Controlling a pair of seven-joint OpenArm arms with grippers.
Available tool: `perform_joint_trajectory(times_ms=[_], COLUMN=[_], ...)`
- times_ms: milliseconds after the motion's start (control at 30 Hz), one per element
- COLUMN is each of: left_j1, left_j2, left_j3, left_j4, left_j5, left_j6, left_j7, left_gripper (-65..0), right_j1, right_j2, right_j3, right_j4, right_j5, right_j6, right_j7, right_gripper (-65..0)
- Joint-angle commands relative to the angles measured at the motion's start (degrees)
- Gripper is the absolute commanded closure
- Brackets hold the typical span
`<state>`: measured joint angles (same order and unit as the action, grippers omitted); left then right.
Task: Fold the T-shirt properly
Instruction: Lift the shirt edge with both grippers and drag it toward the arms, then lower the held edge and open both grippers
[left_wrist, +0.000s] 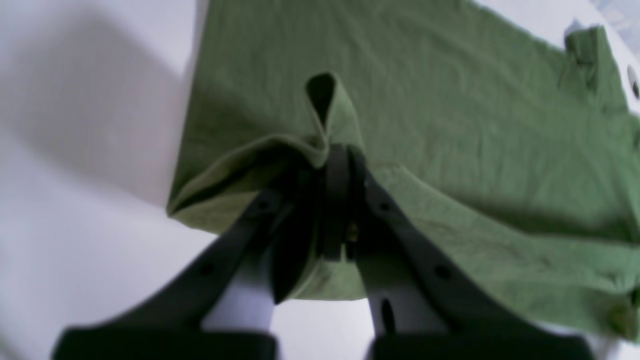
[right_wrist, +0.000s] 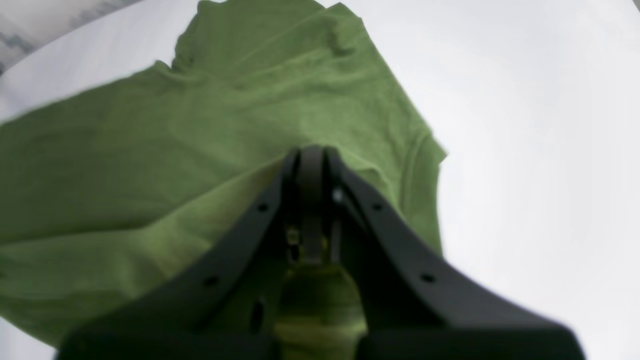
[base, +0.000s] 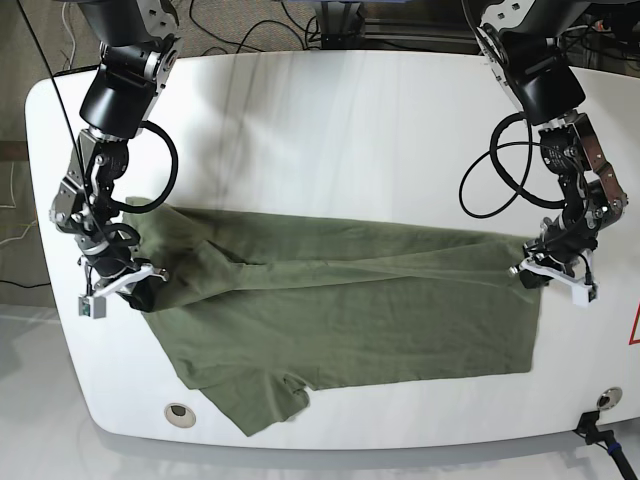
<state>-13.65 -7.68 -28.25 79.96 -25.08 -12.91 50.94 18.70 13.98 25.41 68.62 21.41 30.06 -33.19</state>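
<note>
Both grippers, left (left_wrist: 336, 150) and right (right_wrist: 311, 150), clamped on the shirt (base: 350, 310), stretched across the table (base: 330, 130).

Lab: white table (base: 330, 110), cables (base: 250, 30)

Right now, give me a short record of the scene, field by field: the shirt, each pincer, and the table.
item: T-shirt, olive green, partly folded lengthwise
shirt position: stretched across the table, one sleeve toward the front edge
left pincer: shut on a bunched shirt edge
right pincer: shut on the shirt's opposite end
lifted part: the far long edge, held up between both arms
table: white, rounded corners, cables behind it
</note>
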Motion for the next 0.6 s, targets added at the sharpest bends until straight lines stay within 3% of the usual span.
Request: perform_joint_trajectory(times_ms=[0, 233, 567], left_j1=[-1.08, 0.59, 0.42], left_j2=[-2.3, -5.2, -5.2], left_j3=[-0.19, 0.07, 0.07], left_j4=[1.14, 1.05, 1.05], left_j5=[-0.63, -0.63, -0.63], left_j6=[-0.32, -0.32, -0.5], left_j7=[-3.68, -10.63, -10.89], left_gripper=[0.0, 0.0, 0.0], right_j1=[1.74, 2.71, 3.85], right_j2=[0.84, 0.4, 0.57], right_j3=[-2.24, -3.65, -3.65], right_j4=[1.05, 0.44, -4.14], right_j5=[-1.58, -5.63, -5.98], right_j6=[0.49, 0.49, 0.49], right_j7=[3.34, 6.07, 6.24], right_gripper=[0.0, 0.0, 0.0])
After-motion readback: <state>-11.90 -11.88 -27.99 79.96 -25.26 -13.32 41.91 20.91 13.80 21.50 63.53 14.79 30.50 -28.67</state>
